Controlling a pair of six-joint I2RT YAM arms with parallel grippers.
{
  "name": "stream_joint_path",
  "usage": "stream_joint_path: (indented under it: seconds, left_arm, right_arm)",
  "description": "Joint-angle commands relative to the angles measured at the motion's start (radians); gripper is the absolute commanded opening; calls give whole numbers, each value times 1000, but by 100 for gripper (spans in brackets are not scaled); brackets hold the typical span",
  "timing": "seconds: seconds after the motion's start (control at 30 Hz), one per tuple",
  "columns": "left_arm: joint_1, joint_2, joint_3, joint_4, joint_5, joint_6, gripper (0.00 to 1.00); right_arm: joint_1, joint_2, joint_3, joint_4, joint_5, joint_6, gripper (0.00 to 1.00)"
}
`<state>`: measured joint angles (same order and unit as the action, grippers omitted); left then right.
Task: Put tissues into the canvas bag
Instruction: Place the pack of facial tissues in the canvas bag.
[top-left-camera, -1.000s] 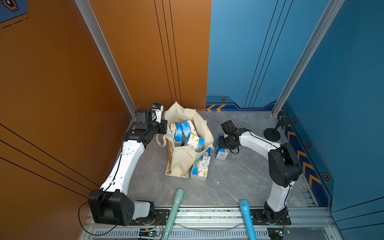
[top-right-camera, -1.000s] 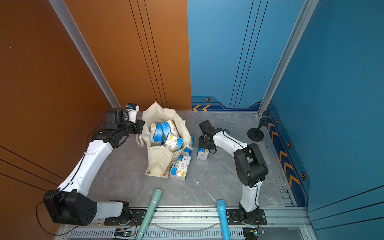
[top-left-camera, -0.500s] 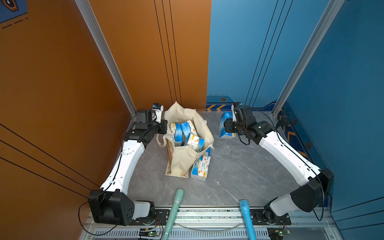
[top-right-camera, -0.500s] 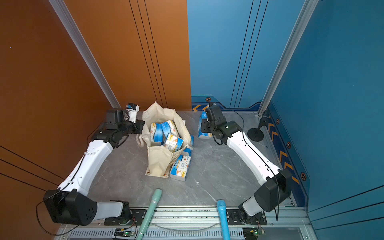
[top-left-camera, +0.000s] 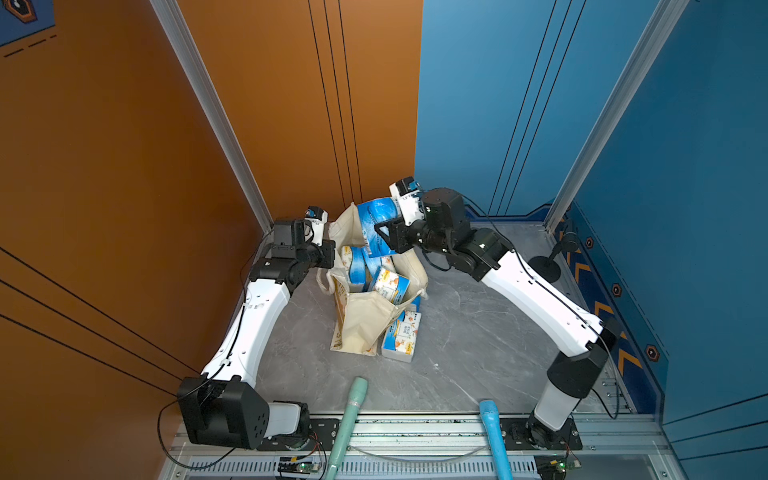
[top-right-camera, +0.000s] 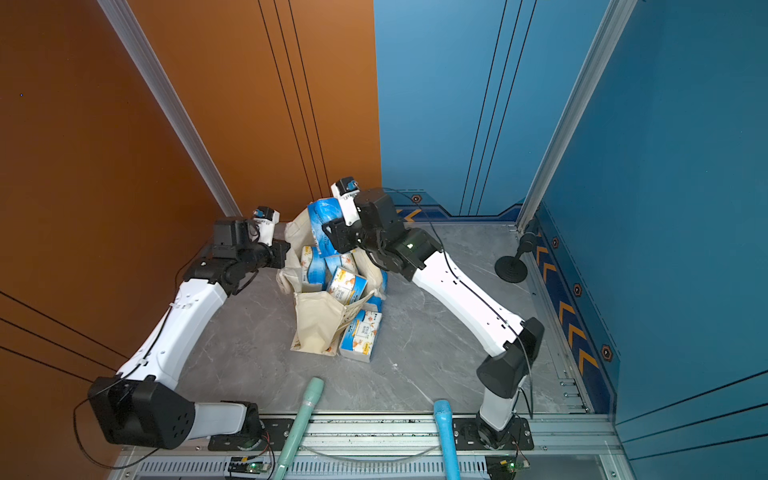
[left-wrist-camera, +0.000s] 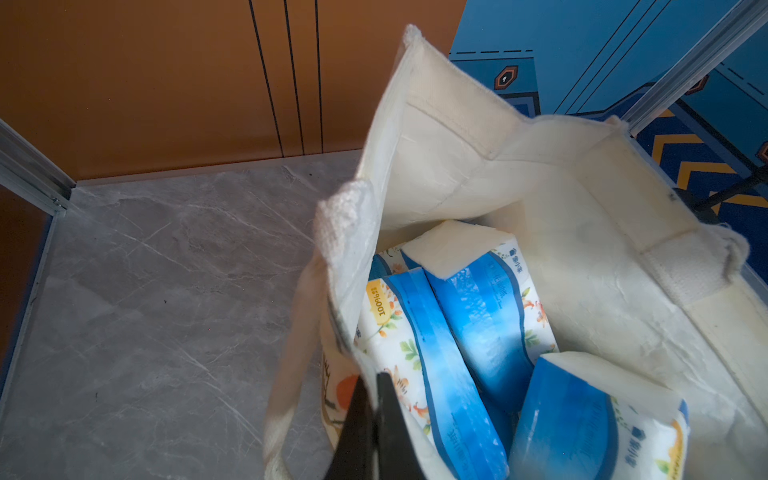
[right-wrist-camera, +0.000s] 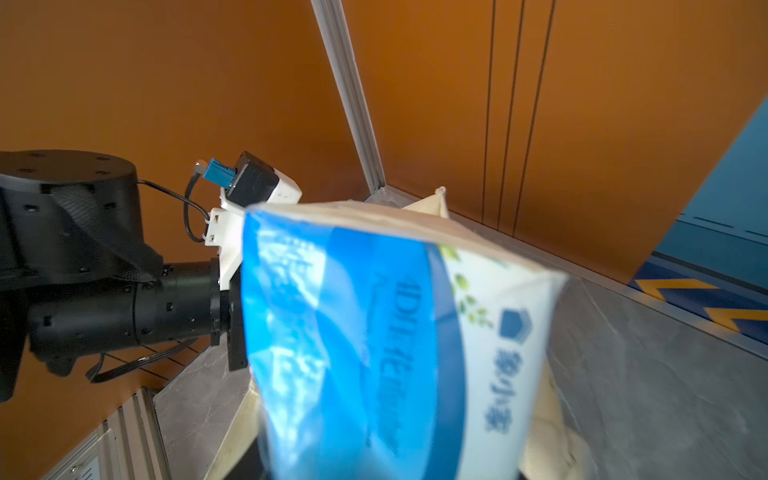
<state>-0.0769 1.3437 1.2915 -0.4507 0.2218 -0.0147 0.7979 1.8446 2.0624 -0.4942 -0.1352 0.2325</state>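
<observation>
The canvas bag (top-left-camera: 361, 328) (top-right-camera: 316, 324) (left-wrist-camera: 457, 166), cream and slumped, was seen toward the far left corner of the bench (top-left-camera: 478, 353), its mouth held wide and its near wall sagging. Several tissue packs (top-left-camera: 388, 286) (left-wrist-camera: 478, 316), wrapped in blue and white with orange flower prints, were crowded on end inside it. The rim on the bag's left side was pinched by the left gripper (top-left-camera: 330, 254), whose fingers (left-wrist-camera: 395, 432) were pressed together on the fabric. One more, the held pack (top-left-camera: 376, 226) (top-right-camera: 322, 224) (right-wrist-camera: 374, 332), was clamped by the right gripper (top-left-camera: 386, 237) (top-right-camera: 334, 235) above the far side of the mouth. Whether it touched the far wall could not be told.

A loose pack (top-left-camera: 401, 336) (top-right-camera: 359, 334) was laid on the bench against the bag's near right side. A black stand (top-left-camera: 544, 268) was set by the far right corner, well apart. A teal handle (top-left-camera: 351, 409) and a blue handle (top-left-camera: 492, 432) were propped over the near edge.
</observation>
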Motion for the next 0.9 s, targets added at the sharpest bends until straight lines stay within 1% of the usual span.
stream_joint_path:
  seconds: [0.0,0.2,0.4,0.53,0.7,0.8,0.87]
  left_arm:
    - [3,13,3,-26,10,15,0]
    - [5,7,4,-26,10,15,0]
    - [5,0,5,-28,9,15,0]
    - [6,-3,5,-28,10,15,0]
    - [6,-5,5,-28,10,16,0]
    - [6,-3,5,-28,11,15,0]
    - [6,-2,5,-28,11,15,0]
  right_arm:
    - [7,105,111,-58,-89,-7,46]
    - [-11,272,202,-69,-116,47,46]
    - [-42,370,251,-110,-95,108,44]
    - [-57,432,309,-184,-1,129,42]
    - [-47,495,390,-286,158,115,41]
    - [-31,511,414,-311,227,98,41]
    - [-21,520,426,-315,241,91,41]
